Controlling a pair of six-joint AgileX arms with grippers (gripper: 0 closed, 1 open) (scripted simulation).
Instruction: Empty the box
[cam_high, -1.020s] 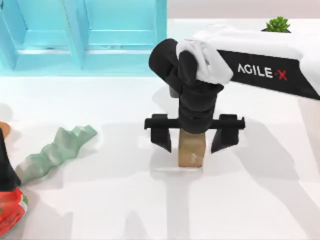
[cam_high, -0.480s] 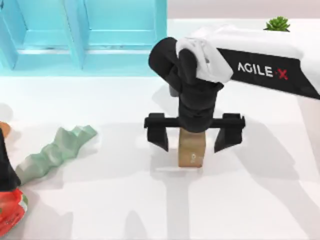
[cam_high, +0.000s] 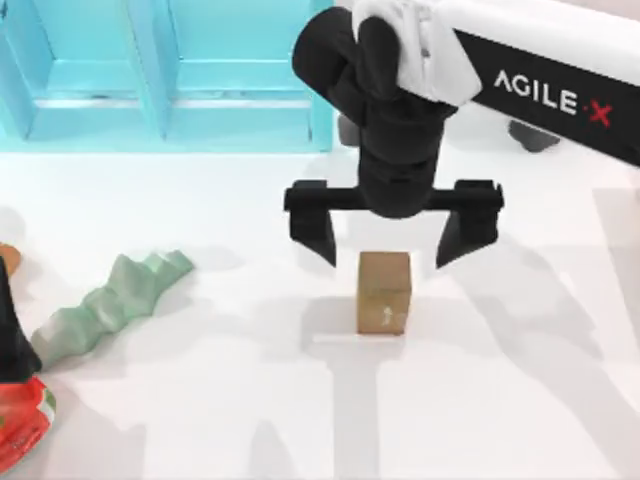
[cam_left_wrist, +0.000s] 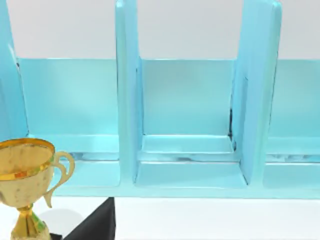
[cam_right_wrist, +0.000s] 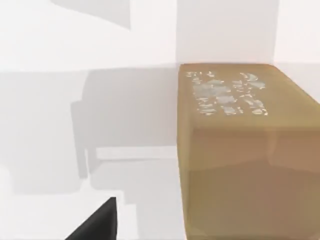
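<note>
The turquoise box (cam_high: 160, 90) with upright dividers lies at the table's back left; the left wrist view looks into its compartments (cam_left_wrist: 190, 125), and those in sight hold nothing. A brown block (cam_high: 384, 292) stands on the table at the middle, seen close in the right wrist view (cam_right_wrist: 240, 150). My right gripper (cam_high: 388, 245) hovers above the block's far side, open, its fingers (cam_high: 318, 232) spread wider than the block and touching nothing. My left arm (cam_high: 10, 330) stays at the left edge, and one dark finger (cam_left_wrist: 95, 225) of its gripper shows.
A pale green zigzag piece (cam_high: 105, 305) lies at the left. A red object (cam_high: 20, 425) sits at the front left corner. A gold trophy (cam_left_wrist: 25, 175) stands in front of the box near my left gripper.
My right gripper has lifted off the brown block and drawn back toward the far side, fingers a little wider. The block stays on the table. The left arm has not moved.
</note>
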